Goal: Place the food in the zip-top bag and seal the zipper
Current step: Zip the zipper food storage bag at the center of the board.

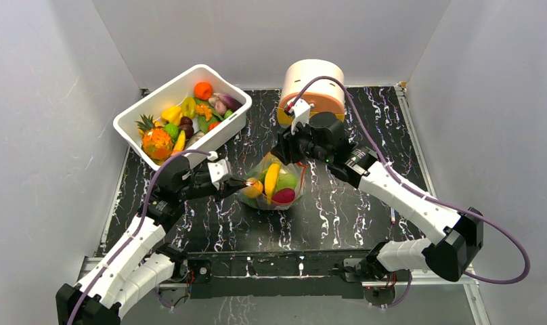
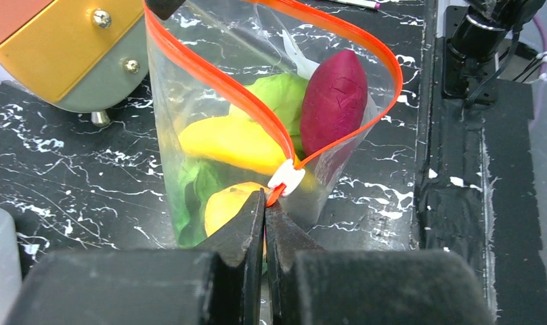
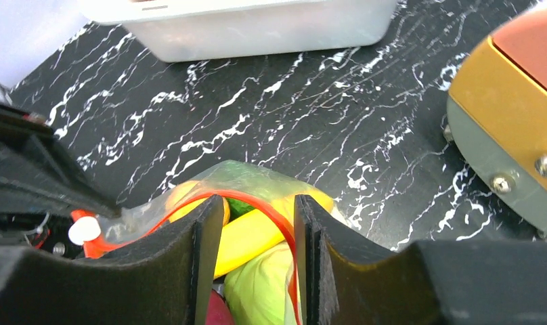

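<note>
Zip-top bag: the crinkly clear plastic bag (image 1: 274, 184) stands mid-table on the black marbled table (image 1: 365, 122), between my two grippers.
Food: yellow (image 2: 230, 143), leafy green (image 2: 281, 95) and dark maroon (image 2: 333, 101) toy pieces sit inside it.
Zipper: the thin orange-red strip (image 2: 216, 84) gapes in a wide loop. Its two sides meet only at the small white slider (image 2: 286, 179) on the left end.
Left gripper (image 2: 265, 203): jaws pressed together, pinching the strip's end just beside the slider.
Right gripper (image 3: 257, 203): jaws spread, straddling the right end of the mouth; I see no clamp on it.
Progress: I judge loading largely done. The whole seal is left.
Both wrists: show the open loop, the slider and my pinch.
Right wrist only: shows the gap between those jaws.
Top only: shows more toy produce in the white rectangular tub (image 1: 227, 128) at far left.
</note>
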You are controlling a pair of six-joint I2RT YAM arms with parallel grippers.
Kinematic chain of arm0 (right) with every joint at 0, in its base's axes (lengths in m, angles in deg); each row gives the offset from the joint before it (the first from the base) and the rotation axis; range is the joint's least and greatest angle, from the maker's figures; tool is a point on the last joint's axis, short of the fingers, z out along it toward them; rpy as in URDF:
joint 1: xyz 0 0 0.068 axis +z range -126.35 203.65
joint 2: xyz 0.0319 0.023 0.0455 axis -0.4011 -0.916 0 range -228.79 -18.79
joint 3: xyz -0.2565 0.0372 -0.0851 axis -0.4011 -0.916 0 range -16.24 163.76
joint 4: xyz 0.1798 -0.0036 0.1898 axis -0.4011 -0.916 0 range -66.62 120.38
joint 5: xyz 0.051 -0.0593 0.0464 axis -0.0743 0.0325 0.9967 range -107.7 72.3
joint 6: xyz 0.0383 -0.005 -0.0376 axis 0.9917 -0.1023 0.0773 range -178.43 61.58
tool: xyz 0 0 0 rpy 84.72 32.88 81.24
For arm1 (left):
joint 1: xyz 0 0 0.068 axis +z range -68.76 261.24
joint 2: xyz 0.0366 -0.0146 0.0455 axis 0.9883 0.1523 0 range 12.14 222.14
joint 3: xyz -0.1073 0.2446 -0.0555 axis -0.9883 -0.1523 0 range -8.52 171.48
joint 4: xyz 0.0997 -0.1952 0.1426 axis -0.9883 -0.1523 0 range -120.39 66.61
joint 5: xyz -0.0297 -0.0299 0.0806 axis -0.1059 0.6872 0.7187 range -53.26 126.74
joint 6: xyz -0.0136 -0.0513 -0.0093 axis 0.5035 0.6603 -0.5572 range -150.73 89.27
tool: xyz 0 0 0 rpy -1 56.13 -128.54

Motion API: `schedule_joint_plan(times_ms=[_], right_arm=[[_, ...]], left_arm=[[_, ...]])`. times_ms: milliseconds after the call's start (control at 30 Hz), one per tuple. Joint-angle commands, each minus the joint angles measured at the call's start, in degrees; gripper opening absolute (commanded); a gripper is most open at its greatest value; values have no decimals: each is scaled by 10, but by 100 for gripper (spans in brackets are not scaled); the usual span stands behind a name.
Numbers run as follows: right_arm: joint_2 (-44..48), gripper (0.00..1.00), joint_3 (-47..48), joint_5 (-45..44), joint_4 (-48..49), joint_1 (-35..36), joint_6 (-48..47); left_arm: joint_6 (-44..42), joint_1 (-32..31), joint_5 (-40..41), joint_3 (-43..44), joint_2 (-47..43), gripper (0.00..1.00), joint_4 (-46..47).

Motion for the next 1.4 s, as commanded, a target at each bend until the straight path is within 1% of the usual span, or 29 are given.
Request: schedule_joint_plan(times_ms=[0, 133, 233, 300, 400, 467, 567, 667, 733, 800, 867, 933, 1000, 1067, 1133, 1200, 1267, 1300, 1367], right_arm=[[25, 42, 36, 67, 10, 12, -96], [34, 43, 32, 109, 1, 27, -137], [42, 45, 3, 142, 24, 43, -145], [45, 47, -4, 146, 24, 66, -156], [50, 51, -14, 132, 41, 122, -169], [45, 54, -20, 107, 46, 151, -173], [39, 55, -38, 44, 57, 182, -172], [34, 59, -60, 1, 79, 209, -161], [31, 61, -75, -54, 101, 227, -158], [27, 62, -90, -101, 130, 240, -163], [19, 62, -105, -124, 169, 244, -171], [3, 61, -106, -142, 180, 247, -177], [-12, 58, -102, -156, 175, 248, -179], [-15, 51, -104, -173, 174, 250, -177], [-4, 38, -111, -182, 175, 250, -178], [13, 19, -118, -187, 171, 250, -184], [31, 5, -121, -184, 163, 249, -194], [38, 1, -121, -177, 155, 249, -198], [52, 0, -119, -150, 137, 248, -210]], left_arm=[[33, -3, -32, 9, 4, 0, 34], [55, -3, -21, 6, 7, 0, 47], [60, -3, -20, 8, 17, 0, 45], [65, -3, -20, 8, 25, 0, 44], [74, -3, -17, 7, 31, 0, 47], [76, -3, -15, 6, 33, 0, 49], [77, -3, -12, 6, 36, 0, 49], [79, -3, -14, 5, 38, 0, 51], [80, -3, -14, 5, 39, 0, 52], [80, -3, -16, 5, 40, 0, 53], [84, -3, -16, 2, 42, 0, 57], [89, -3, -17, 1, 44, 0, 63], [92, -3, -17, 2, 45, 0, 62], [89, -3, -17, 6, 45, 0, 57], [85, -3, -17, 7, 44, 0, 50], [79, -3, -17, 7, 42, 0, 45], [60, -3, -29, 0, 35, 0, 46], [51, -3, -43, -5, 29, 0, 52], [41, -3, -75, -12, 20, 0, 54]])
